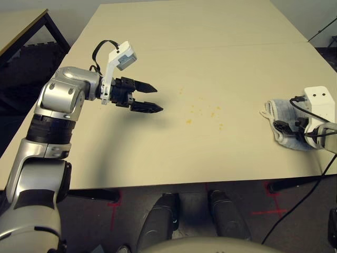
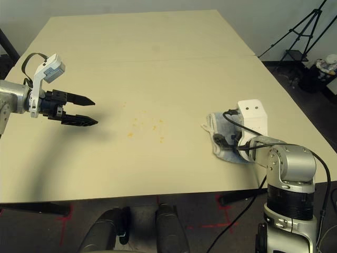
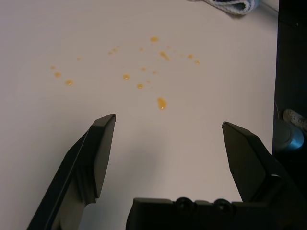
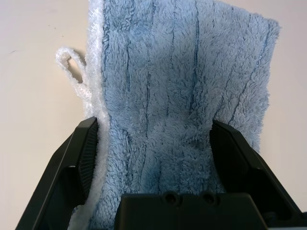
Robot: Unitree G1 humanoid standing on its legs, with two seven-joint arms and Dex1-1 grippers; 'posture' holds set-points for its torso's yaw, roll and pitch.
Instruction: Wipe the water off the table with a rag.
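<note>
Water: tiny yellow-orange drops and specks (image 1: pixel 188 122) scattered near the middle of the table, between the two arms, all lying apart from the rag.
Rag: light grey-blue ribbed cloth (image 4: pixel 182 96) with a whitish hem and a small loop at one edge, lying folded on the table near its right front corner, well to the right of the drops.
Table: pale beige top (image 1: pixel 174 63) with a thin straight seam across it.
Right gripper: (image 4: pixel 153 143) set down over the rag, black fingers spread wide, one at each side of the cloth with the pile bulging between them; not yet squeezed together.
Left gripper: (image 1: pixel 150 98) above the table to the left of the drops, pointing right toward them, fingers apart and holding nothing.
Surroundings: a smaller tan table with a black frame (image 1: pixel 21 26) at far left; a tripod (image 2: pixel 305 29) on the floor at far right.
</note>
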